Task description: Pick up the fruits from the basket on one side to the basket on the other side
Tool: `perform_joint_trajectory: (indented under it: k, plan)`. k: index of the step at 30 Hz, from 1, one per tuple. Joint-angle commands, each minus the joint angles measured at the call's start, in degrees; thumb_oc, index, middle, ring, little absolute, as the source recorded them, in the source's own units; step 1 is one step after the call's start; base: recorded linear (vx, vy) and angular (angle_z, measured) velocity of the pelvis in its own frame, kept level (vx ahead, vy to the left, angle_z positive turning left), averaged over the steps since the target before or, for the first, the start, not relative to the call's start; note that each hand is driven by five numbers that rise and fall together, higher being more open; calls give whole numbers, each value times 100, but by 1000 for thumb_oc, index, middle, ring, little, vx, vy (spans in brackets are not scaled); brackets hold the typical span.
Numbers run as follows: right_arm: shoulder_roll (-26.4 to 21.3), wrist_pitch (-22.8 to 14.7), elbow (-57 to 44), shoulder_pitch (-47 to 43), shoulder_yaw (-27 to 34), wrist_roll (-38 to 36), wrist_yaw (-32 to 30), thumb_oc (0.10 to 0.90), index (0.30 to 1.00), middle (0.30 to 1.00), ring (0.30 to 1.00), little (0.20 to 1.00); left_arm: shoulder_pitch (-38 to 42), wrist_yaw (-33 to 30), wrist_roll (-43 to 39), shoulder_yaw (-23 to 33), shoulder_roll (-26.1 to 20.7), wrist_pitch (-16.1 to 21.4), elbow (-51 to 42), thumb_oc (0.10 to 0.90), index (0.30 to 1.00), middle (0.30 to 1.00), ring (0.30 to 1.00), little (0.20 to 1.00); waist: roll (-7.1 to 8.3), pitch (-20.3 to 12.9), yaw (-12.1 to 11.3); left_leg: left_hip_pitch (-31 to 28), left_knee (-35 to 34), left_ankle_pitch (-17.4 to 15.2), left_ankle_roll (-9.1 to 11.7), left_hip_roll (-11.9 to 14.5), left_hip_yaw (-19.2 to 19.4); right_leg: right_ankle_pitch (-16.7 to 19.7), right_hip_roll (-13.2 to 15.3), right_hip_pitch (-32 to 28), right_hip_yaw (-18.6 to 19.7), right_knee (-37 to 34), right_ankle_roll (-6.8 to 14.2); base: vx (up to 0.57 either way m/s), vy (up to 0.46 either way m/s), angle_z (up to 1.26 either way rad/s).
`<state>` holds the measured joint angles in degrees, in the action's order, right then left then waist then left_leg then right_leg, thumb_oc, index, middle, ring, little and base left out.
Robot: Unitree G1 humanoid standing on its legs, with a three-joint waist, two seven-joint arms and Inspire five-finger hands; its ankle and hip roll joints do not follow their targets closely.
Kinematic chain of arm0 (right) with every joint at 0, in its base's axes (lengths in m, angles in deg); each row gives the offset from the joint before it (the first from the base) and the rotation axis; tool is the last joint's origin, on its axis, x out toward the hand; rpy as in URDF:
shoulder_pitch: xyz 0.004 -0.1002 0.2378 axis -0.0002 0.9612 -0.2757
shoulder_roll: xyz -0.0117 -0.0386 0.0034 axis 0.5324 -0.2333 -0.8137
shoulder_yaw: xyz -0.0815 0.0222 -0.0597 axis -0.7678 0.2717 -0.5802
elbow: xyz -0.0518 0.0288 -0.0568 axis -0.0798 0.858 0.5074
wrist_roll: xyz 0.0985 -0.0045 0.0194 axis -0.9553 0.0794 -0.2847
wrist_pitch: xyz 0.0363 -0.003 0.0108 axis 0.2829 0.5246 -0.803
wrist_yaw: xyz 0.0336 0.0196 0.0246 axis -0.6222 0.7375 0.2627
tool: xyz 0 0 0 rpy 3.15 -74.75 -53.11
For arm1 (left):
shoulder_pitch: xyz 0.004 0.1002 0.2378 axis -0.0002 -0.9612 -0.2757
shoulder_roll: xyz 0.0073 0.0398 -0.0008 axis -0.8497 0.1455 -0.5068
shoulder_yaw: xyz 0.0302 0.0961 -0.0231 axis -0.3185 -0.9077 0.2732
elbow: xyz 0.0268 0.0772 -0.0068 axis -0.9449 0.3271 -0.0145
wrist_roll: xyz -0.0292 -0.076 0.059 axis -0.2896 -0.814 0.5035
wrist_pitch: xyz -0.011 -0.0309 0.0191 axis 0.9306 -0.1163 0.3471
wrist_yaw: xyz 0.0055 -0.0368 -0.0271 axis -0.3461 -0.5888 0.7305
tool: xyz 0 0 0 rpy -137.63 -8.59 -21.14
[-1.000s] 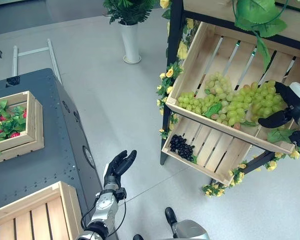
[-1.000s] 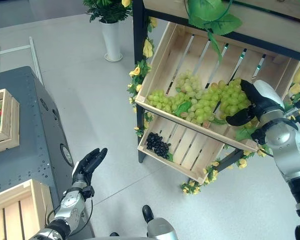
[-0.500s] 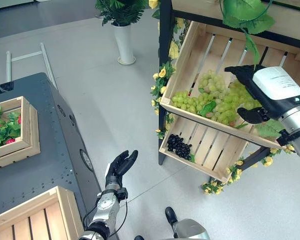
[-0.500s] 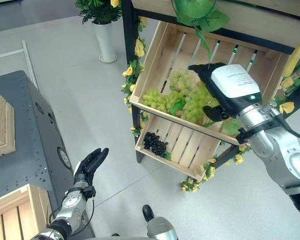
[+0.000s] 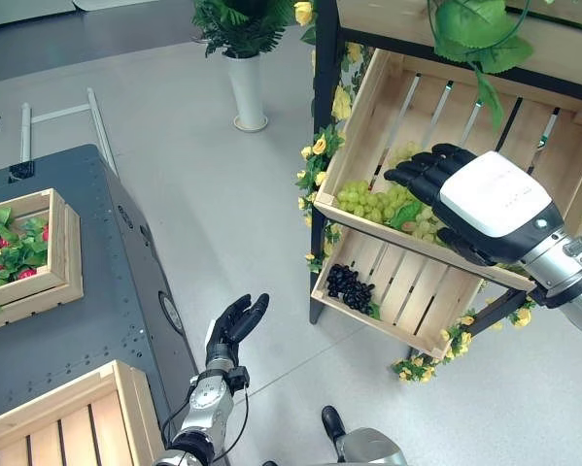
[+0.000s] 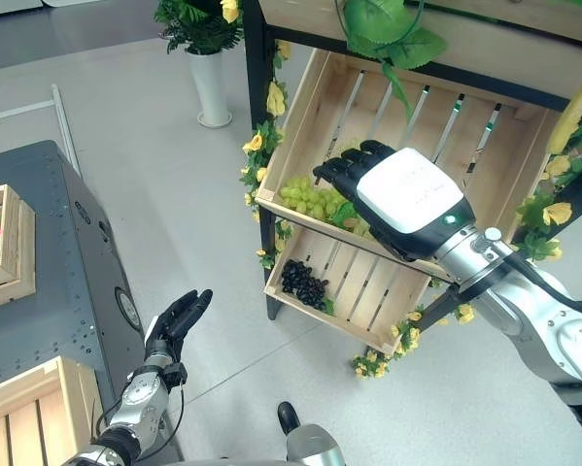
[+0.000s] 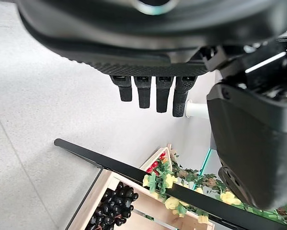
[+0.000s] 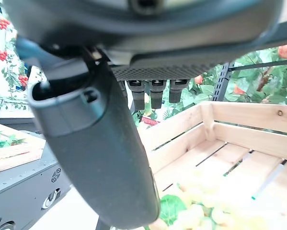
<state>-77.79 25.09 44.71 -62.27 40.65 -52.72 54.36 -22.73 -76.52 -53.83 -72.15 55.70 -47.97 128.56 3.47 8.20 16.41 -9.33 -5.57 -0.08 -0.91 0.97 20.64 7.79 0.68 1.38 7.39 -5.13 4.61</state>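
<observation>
Green grapes (image 5: 373,202) lie heaped in the tilted upper wooden crate (image 5: 407,92) of a rack. My right hand (image 5: 485,199) hovers palm down over the heap with its fingers (image 8: 150,93) straight and nothing in them; it hides much of the fruit. In the right wrist view the grapes (image 8: 200,211) sit below the hand. A bunch of black grapes (image 5: 349,284) rests in the lower crate (image 5: 422,296). My left hand (image 5: 230,325) hangs open low beside the dark table (image 5: 96,311), holding nothing. An empty wooden crate (image 5: 67,427) stands on the table's near corner.
A second crate (image 5: 18,252) with green leaves and red fruit sits on the table's left side. A potted plant in a white vase (image 5: 249,87) stands on the floor behind. Yellow flowers and leaves trim the rack's black frame (image 5: 320,165).
My right hand has risen from the right end of the grape heap and swung left across the crate, now spread over the grapes. The left hand has stayed where it was.
</observation>
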Motion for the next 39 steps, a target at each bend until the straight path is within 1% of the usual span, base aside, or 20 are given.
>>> perform_joint_trajectory:
  k: [1, 3, 5, 7, 9, 10, 11, 14, 16, 17, 18, 19, 22, 25, 27, 29, 33, 37, 39]
  plan:
    - [-16, -295, 97, -582, 595, -299, -357, 800, 900, 900, 900, 900, 390, 102, 193, 39, -242, 420, -37, 800, 900, 900, 900, 900, 23, -301, -260, -66, 57, -770, -170, -226, -108, -558, -301, -361, -218, 13, 229, 0, 0, 0]
    - [3, -482, -3, -556, 631, -394, -359, 800, 900, 900, 900, 900, 376, 125, 208, 67, -241, 402, -43, 800, 900, 900, 900, 900, 24, -307, -264, -68, 57, -766, -167, -227, -108, -555, -294, -365, -227, 13, 234, 0, 0, 0]
    - [89, -779, -229, -532, 656, -702, -281, 800, 900, 900, 900, 900, 354, 123, 251, 97, -219, 370, -55, 800, 900, 900, 900, 900, 20, -313, -279, -70, 57, -765, -163, -228, -119, -562, -291, -370, -234, 13, 231, 0, 0, 0]
    - [160, -844, -387, -574, 611, -1071, -187, 800, 900, 900, 900, 900, 347, 134, 278, 116, -205, 365, -37, 800, 900, 900, 900, 900, 20, -318, -298, -69, 57, -766, -158, -227, -123, -566, -285, -370, -246, 13, 232, 0, 0, 0]
    - [394, -943, -537, -626, 480, -1660, 107, 800, 900, 900, 900, 900, 335, 114, 308, 123, -178, 327, -14, 800, 900, 900, 900, 900, 15, -322, -326, -70, 57, -757, -149, -232, -143, -563, -279, -377, -270, 13, 227, 0, 0, 0]
    - [480, -963, -570, -641, 424, -1860, 189, 800, 900, 900, 900, 900, 334, 101, 317, 123, -171, 306, -6, 800, 900, 900, 900, 900, 14, -323, -333, -71, 57, -753, -146, -234, -149, -561, -275, -379, -277, 13, 226, 0, 0, 0]
    - [665, -937, -620, -668, 293, -2178, 367, 800, 900, 900, 900, 900, 326, 52, 335, 111, -148, 267, 11, 800, 900, 900, 900, 900, 7, -323, -356, -75, 57, -745, -142, -238, -163, -561, -269, -385, -291, 13, 223, 0, 0, 0]
    - [1068, -977, -564, -714, -34, -2379, 533, 800, 900, 900, 900, 900, 322, 22, 353, 95, -114, 240, 88, 800, 900, 900, 900, 900, -6, -298, -405, -91, 57, -728, -137, -248, -192, -565, -243, -408, -338, 13, 213, 0, 0, 0]
    - [1447, -983, -441, -756, -434, -2479, 591, 800, 900, 900, 900, 900, 334, -41, 376, 17, -70, 217, 132, 800, 900, 900, 900, 900, -24, -271, -466, -94, 57, -717, -142, -254, -228, -573, -220, -425, -391, 13, 200, -6, -12, 2]
    - [1555, -1023, -390, -783, -559, -2528, 603, 800, 900, 900, 900, 900, 333, -62, 373, -5, -60, 213, 136, 800, 900, 900, 900, 900, -33, -262, -486, -92, 57, -712, -141, -258, -240, -576, -211, -431, -410, 13, 197, -11, -22, 5]
    - [1706, -1014, -327, -811, -724, -2530, 596, 800, 900, 900, 900, 900, 335, -80, 366, -34, -46, 209, 144, 800, 900, 900, 900, 900, -48, -252, -520, -91, 57, -707, -139, -259, -253, -579, -201, -437, -434, 13, 193, -68, -61, 5]
    - [1741, -1015, -311, -841, -775, -2557, 597, 800, 900, 900, 900, 900, 337, -92, 361, -22, -52, 214, 144, 800, 900, 900, 900, 900, -8, -246, -535, -41, 58, -596, -130, -257, -172, -488, -200, -381, -423, 13, 151, -72, -68, 5]
    - [2206, -985, 2, -1033, -1419, -2772, 647, 800, 900, 900, 900, 900, 351, -191, 339, -92, -8, 292, 203, 800, 900, 900, 900, 900, -58, -199, -652, -30, 57, -577, -119, -272, -245, -496, -158, -400, -541, 13, 136, -34, -42, 10]
    - [2409, -900, 167, -1135, -1717, -2885, 681, 800, 900, 900, 900, 900, 371, -267, 352, -124, 18, 325, 197, 800, 900, 900, 900, 900, -89, -175, -719, -21, 57, -560, -111, -275, -291, -504, -132, -414, -604, 13, 123, -12, -21, 10]
    - [2752, -734, 526, -1235, -2170, -2982, 668, 800, 900, 900, 900, 900, 395, -386, 401, -165, 42, 376, 152, 800, 900, 900, 900, 900, -151, -143, -836, 3, 57, -533, -89, -297, -402, -521, -87, -441, -723, 13, 104, -20, -34, 11]
    - [2832, -714, 665, -1262, -2284, -3016, 673, 800, 900, 900, 900, 900, 391, -418, 413, -163, 49, 399, 142, 800, 900, 900, 900, 900, -163, -152, -883, 28, 57, -517, -81, -303, -422, -519, -75, -428, -745, 13, 93, -18, -24, 18]
    - [3253, -557, 1423, -1257, -2844, -2958, 496, 800, 900, 900, 900, 900, 324, -525, 545, -189, 19, 526, 26, 800, 900, 900, 900, 900, -235, -140, -1081, 64, 57, -480, -57, -330, -580, -555, -3, -478, -963, 13, 66, -11, -38, 20]
    - [3474, -505, 1933, -1201, -3114, -2864, 361, 800, 900, 900, 900, 900, 296, -546, 615, -177, -52, 630, -103, 800, 900, 900, 900, 900, -281, -111, -1192, 97, 57, -451, -54, -366, -711, -578, 36, -507, -1102, 13, 46, -13, -28, 29]
    - [3573, -375, 2165, -1141, -3227, -2849, 315, 800, 900, 900, 900, 900, 265, -631, 733, -169, -103, 696, -224, 800, 900, 900, 900, 900, -306, -99, -1269, 115, 57, -442, -56, -389, -804, -604, 62, -534, -1194, 13, 38, -12, -30, 17]
